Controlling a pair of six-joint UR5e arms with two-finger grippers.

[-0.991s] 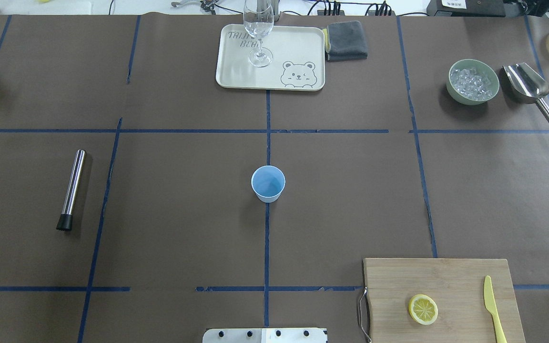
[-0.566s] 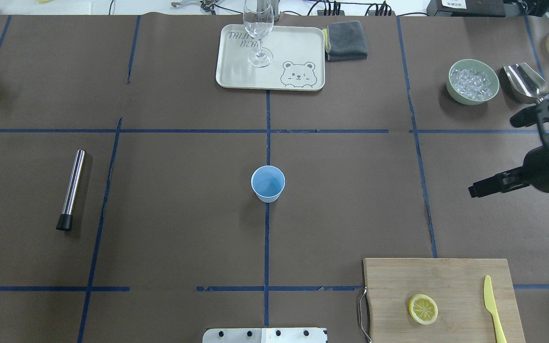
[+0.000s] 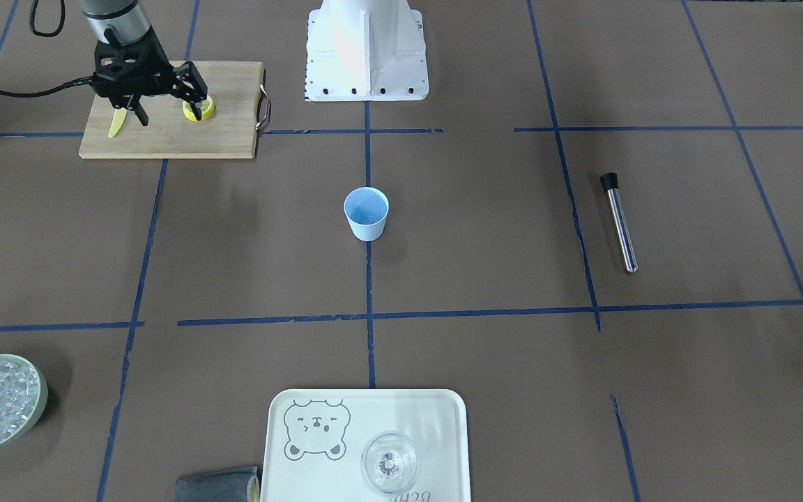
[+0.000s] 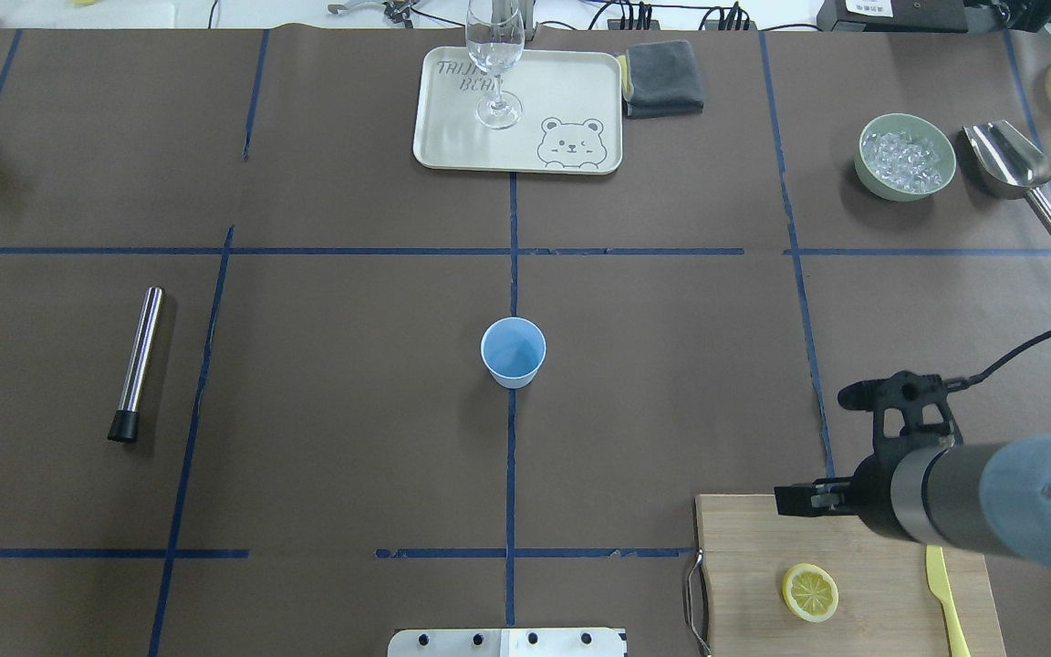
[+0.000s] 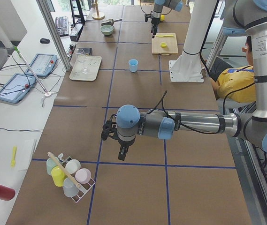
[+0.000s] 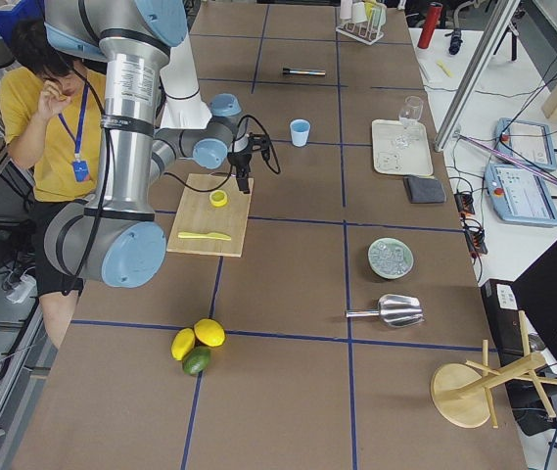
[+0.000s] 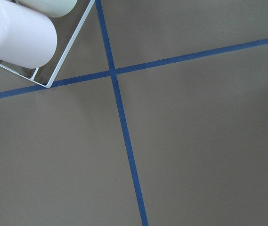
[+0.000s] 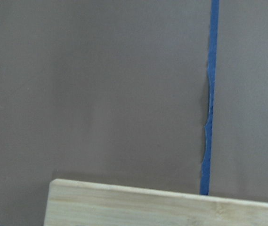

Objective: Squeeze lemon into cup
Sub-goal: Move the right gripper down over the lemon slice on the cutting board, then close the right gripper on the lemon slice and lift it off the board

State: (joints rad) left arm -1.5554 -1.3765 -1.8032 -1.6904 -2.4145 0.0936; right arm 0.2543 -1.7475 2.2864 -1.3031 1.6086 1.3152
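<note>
Cup (image 4: 513, 351): light blue, upright, empty; well apart from right gripper (image 4: 831, 447).
Bowl (image 4: 895, 193): ice (image 4: 904, 151).
Lemon (image 4: 809, 592): round slice, yellow rind, pale segmented face up; flat on board (image 4: 744, 547), near right gripper, robot-side.
Right gripper: spread wide, empty.
Left gripper (image 5: 117, 146): spread wide.

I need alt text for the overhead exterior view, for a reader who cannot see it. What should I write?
The right arm enters from the right edge, its open pincer near the far edge of a wooden cutting board that holds the lemon slice and a yellow knife. The light-blue cup stands alone at the centre of the brown table.
</note>
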